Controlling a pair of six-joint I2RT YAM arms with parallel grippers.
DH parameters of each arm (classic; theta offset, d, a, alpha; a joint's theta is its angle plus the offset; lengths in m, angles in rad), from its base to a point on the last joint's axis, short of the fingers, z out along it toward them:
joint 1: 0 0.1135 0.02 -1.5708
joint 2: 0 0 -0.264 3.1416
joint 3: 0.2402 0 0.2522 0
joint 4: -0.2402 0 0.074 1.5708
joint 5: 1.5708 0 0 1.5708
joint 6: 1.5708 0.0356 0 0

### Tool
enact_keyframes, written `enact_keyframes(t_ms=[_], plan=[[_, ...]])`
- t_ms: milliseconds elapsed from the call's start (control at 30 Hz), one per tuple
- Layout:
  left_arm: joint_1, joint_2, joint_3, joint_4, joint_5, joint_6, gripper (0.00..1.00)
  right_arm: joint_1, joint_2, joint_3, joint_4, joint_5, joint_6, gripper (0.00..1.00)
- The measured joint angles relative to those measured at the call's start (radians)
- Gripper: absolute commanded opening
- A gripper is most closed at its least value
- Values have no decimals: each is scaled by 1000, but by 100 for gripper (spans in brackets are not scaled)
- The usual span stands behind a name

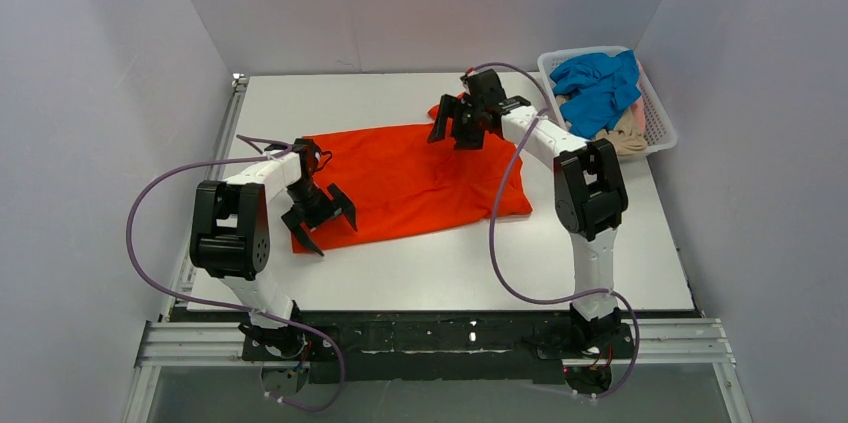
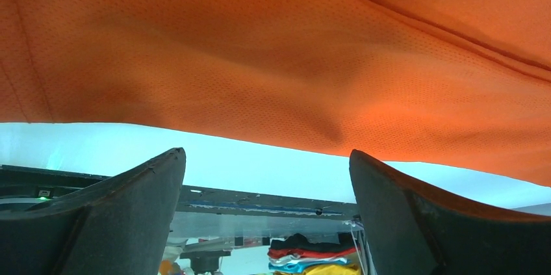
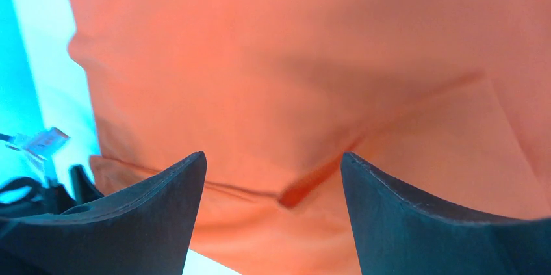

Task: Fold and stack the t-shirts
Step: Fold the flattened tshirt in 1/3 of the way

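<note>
Orange-red shirt [image 1: 420, 178]: spread flat on bench [image 1: 450, 273], creased near far edge.
Left pincer [image 1: 324, 223]: wide apart, empty, at near-left hem.
Right pincer [image 1: 456, 131]: wide apart, empty, over far edge.
Blue shirt [image 1: 600, 83], beige shirt [image 1: 628, 140]: heaped in basket [image 1: 662, 113], far right.
Risk: probably pinching one layer only, or uneven pulls, skewing the fold.

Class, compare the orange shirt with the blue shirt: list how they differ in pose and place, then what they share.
The orange shirt lies spread on the table; the blue shirt sits bunched in the basket. The left gripper and right gripper, both open, hang at the orange shirt's edges; neither is over the blue shirt. Shared: neither shirt is folded.
</note>
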Motion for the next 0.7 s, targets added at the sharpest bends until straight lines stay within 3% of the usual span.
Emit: enact_keyframes(t_ms=[200, 333, 433, 533, 700], plan=[[0, -4, 0, -18, -6, 2, 98, 0, 72, 196, 5, 2, -7, 84], [0, -22, 25, -48, -17, 13, 100, 0, 29, 118, -29, 18, -45, 85], [-2, -40, 74, -72, -27, 23, 100, 0, -135, -139, -73, 63, -70, 87], [-21, -35, 129, -76, -30, 26, 99, -22, -400, -570, -24, 73, -50, 86], [-23, 108, 101, -14, -33, 26, 100, -185, -418, -719, 147, -51, 6, 85]])
